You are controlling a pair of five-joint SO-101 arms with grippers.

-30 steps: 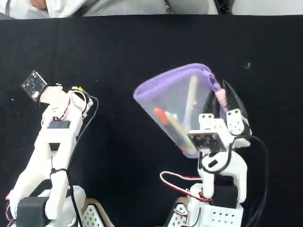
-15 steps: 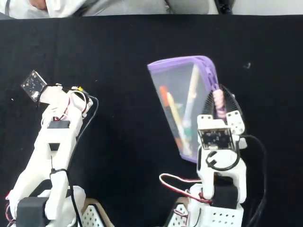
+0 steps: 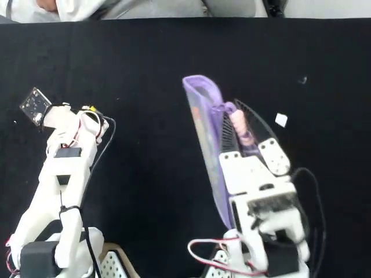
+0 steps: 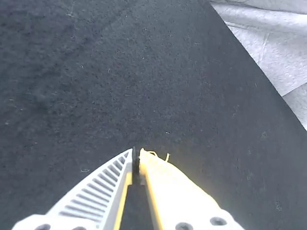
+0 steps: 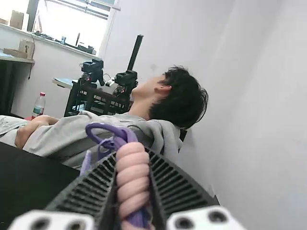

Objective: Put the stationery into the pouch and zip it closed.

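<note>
The clear purple-edged pouch [image 3: 204, 133] hangs off the table, turned edge-on in the high view, with a bit of orange stationery [image 3: 196, 117] dimly showing through its side. My right gripper [image 3: 242, 128] is shut on the pouch's pink strap [image 5: 132, 178], just below the purple zip loop [image 5: 107, 133]. My left gripper [image 4: 137, 156] is shut with nothing in it, low over the black table [image 4: 120, 72] at the left [image 3: 91, 113], well apart from the pouch.
A small white scrap [image 3: 281, 120] lies on the black table to the right of the pouch. In the right wrist view the room behind holds a person leaning back and camera stands. Bare cloth lies between the two arms.
The right arm has lifted and twisted, swinging the pouch from its broad side to edge-on and a little leftward. The left arm has shifted slightly to the left.
</note>
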